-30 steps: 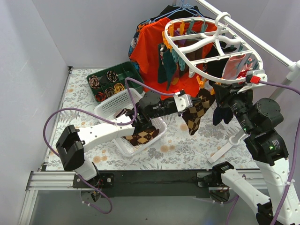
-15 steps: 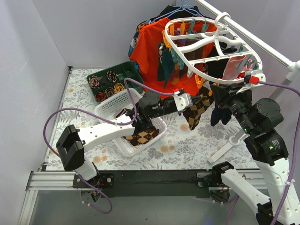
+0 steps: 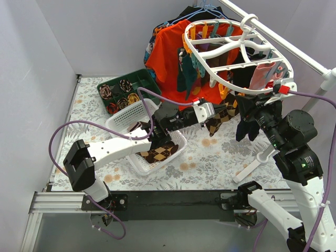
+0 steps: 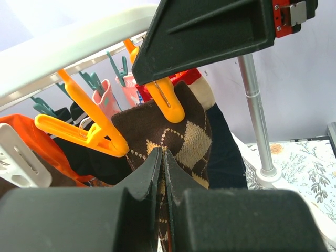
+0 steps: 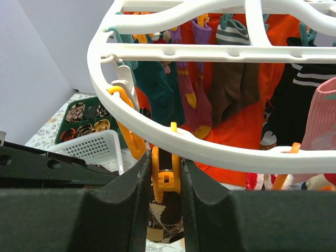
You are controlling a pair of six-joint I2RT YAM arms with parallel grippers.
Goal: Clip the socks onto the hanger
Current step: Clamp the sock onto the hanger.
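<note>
While the left hand [image 4: 161, 157] pinches a brown argyle-patterned sock [image 4: 186, 142] tight, raised under the large white plastic oval hanger [image 5: 220, 149], the right hand [image 5: 164, 164] squeezes an orange plastic clip [image 5: 164, 181] on its rim, touching the sock's top.

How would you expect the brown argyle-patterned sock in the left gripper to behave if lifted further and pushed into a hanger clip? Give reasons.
Probably floppy: the brown argyle-patterned knitted sock sags limply from the shut left gripper. Likely light, since a pinch at one edge carries it. Its soft knit should resist slipping, though the free end may sway.
</note>
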